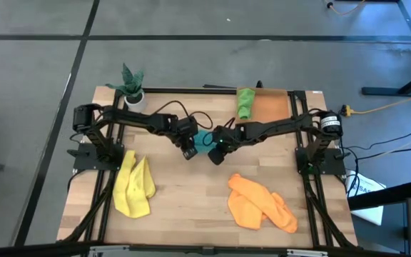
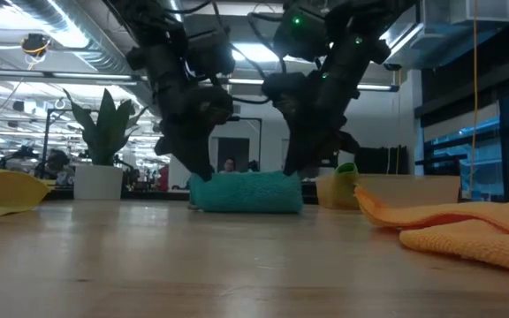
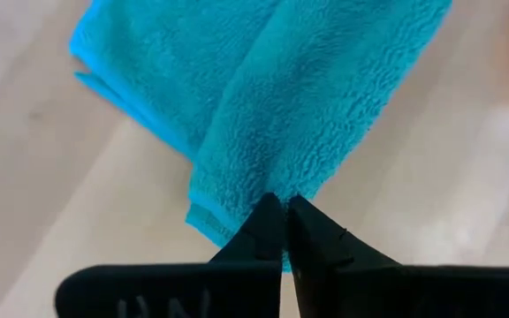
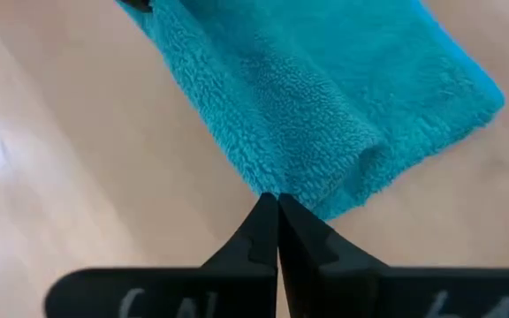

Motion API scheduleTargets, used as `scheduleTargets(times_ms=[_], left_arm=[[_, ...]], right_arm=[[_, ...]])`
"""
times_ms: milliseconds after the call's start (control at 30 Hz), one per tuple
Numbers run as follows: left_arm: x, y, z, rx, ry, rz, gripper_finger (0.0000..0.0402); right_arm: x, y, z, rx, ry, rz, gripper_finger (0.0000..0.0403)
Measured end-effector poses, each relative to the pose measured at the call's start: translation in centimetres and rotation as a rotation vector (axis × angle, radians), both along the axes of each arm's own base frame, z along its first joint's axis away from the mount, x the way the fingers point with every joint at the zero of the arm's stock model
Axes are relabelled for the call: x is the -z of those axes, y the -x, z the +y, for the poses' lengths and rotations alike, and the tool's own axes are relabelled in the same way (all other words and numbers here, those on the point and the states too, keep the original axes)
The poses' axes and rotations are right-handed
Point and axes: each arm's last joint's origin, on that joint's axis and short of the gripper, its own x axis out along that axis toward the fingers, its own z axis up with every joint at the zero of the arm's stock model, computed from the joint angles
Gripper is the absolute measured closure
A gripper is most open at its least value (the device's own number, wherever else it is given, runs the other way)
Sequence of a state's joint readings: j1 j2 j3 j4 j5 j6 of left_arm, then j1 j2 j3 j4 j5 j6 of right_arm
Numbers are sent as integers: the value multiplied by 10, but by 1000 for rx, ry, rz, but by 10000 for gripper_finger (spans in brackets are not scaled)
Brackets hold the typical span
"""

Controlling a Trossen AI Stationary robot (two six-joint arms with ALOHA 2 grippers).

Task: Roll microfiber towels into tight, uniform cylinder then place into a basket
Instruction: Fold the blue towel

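While both pairs of fingers are pressed together, the left claw (image 1: pixel 188 153) and right claw (image 1: pixel 215 158) meet opposite ends of the folded teal towel (image 2: pixel 246 192) mid-table (image 1: pixel 191 200); the green towel (image 1: pixel 245 102) lies in the far basket (image 1: pixel 271 107), yellow towel (image 1: pixel 133 185) near-left, orange towel (image 1: pixel 261 203) near-right.

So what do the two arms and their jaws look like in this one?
Both arms are black, jointed and slender, on black frames at the table sides, with dark cables looped along them. The left gripper and right gripper each end in two thin, pointed black jaws on a flat black bar. Green lights glow on the right arm.
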State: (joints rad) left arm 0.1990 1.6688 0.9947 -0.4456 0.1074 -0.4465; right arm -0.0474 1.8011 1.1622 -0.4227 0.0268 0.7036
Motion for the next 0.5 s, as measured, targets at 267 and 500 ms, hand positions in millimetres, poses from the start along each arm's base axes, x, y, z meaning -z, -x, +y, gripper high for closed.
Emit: scheduleTargets(times_ms=[267,500], left_arm=[[-2,-2,11,-37,-49,-45,401],[-2,-1,17,-41,40,-59,401]], right_arm=[[0,2,-15,87,93,12,400],[1,3,-22,91,64,17,400]])
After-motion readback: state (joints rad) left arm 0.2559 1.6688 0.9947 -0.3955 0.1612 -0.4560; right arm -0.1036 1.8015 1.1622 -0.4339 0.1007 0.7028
